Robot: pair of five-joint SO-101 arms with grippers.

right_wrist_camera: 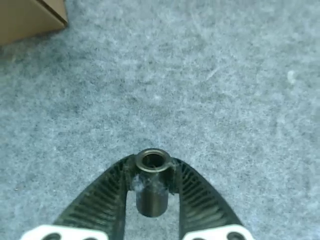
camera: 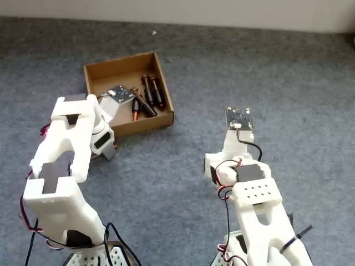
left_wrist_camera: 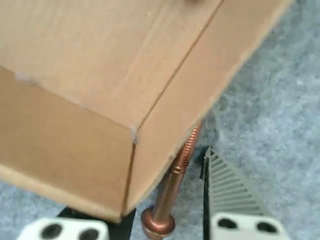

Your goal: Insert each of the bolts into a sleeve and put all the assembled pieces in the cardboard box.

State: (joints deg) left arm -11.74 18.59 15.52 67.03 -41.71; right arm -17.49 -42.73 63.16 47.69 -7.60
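A sleeve [right_wrist_camera: 151, 182] is gripped by the right jaws above the worktop [right_wrist_camera: 210, 75]. A bolt [left_wrist_camera: 172, 185] is seen between the parted left jaws, just outside the box [left_wrist_camera: 100, 90], in which pieces [camera: 151, 93] are laid

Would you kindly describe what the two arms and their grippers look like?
The left arm and right arm are blocky white plastic with red and black cables. The right gripper has dark, ribbed, tapering fingers on white mounts.

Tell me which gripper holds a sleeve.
The right gripper: it clamps the dark hollow sleeve, whereas a copper bolt is at the left gripper.
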